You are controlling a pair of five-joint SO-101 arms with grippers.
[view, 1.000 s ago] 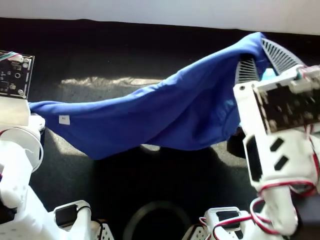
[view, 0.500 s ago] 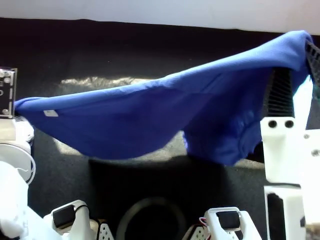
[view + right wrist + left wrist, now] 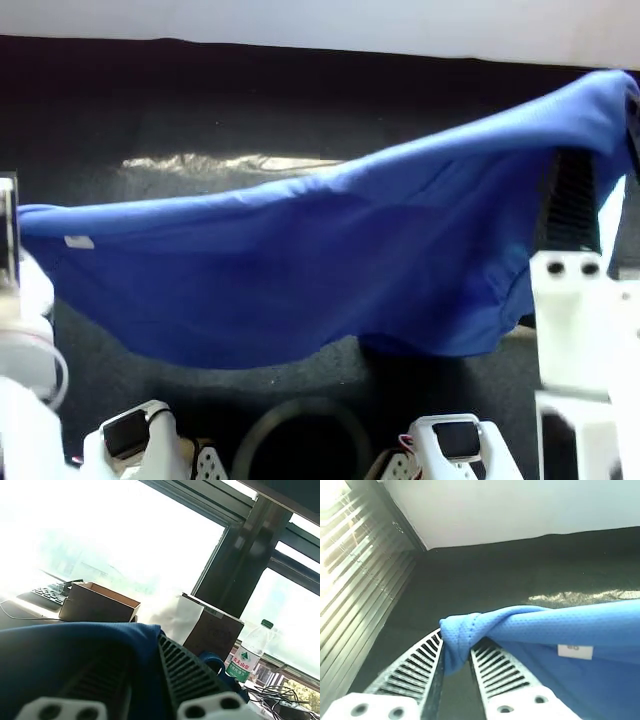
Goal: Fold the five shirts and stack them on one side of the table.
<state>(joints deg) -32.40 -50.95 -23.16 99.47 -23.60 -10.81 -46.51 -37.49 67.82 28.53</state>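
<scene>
Two white arms bracket my overhead view, the left arm (image 3: 25, 330) at one edge and the right arm (image 3: 580, 330) at the other, and the royal-blue mesh-knit shirt (image 3: 320, 270) hangs stretched between them like a banner, lifted off the black matte surface (image 3: 250, 110). The cloth sits higher on the right arm's side and sags along its lower hem in the middle. A small white sewn-in label (image 3: 78, 241) shows near the end held by the left arm, and a bright streak of sunlight (image 3: 220, 162) lies on the surface behind the shirt. From the left wrist camera, I see the left end effector (image 3: 456, 640) with its white ribbed fingers (image 3: 415, 667) drawn together on a twisted bunch of the shirt's edge, the rest of the cloth trailing away above the surface to the right, with the white wall (image 3: 520, 505) at the back and slatted window blinds (image 3: 355, 580) off to the side. From the right wrist camera, the right end effector (image 3: 145, 640) points up toward a bright window with a dark frame (image 3: 245, 555); the shirt is draped over it and pinched between its ribbed fingers (image 3: 185, 670). Beyond sit a brown cardboard box (image 3: 97, 602) and a clear plastic bottle with a green cap (image 3: 247, 652).
</scene>
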